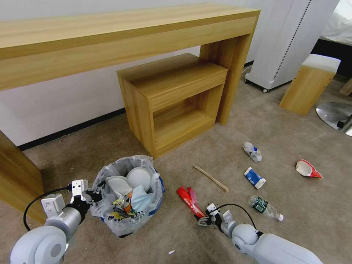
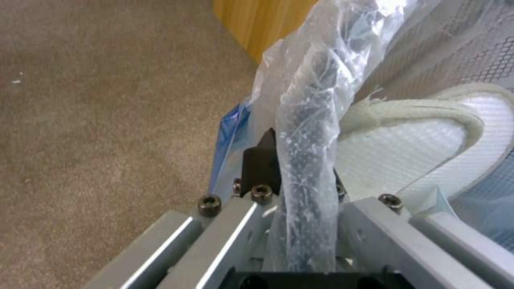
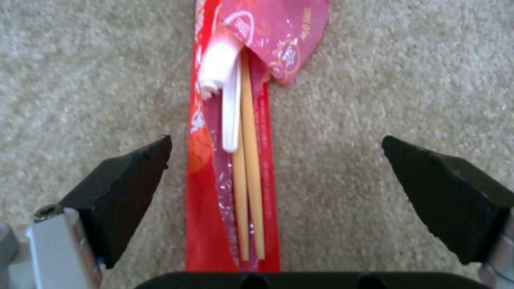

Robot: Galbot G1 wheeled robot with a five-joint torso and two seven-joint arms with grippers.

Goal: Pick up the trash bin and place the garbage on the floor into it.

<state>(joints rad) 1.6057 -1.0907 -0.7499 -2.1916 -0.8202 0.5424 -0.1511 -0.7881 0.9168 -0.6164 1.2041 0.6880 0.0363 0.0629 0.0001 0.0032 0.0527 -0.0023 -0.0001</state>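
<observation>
Stick [image 1: 211, 178], bottle [image 1: 266, 208] and cups litter the floor [image 1: 293, 190]; left gripper [image 1: 96, 194] fingers pinch the trash bin [image 1: 126, 194] rim, right gripper [image 3: 276, 176] fingers spread astride the red wrapper [image 3: 214, 168].

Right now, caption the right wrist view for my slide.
Right gripper open, fingers straddling the red wrapper on the carpet.

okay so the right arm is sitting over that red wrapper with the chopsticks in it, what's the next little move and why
Probably close the right tool on the red wrapper. Its fingers stand open on either side of the wrapper, which lies between them on the floor. The left tool is shut on the trash bin rim, ready to receive it.
</observation>
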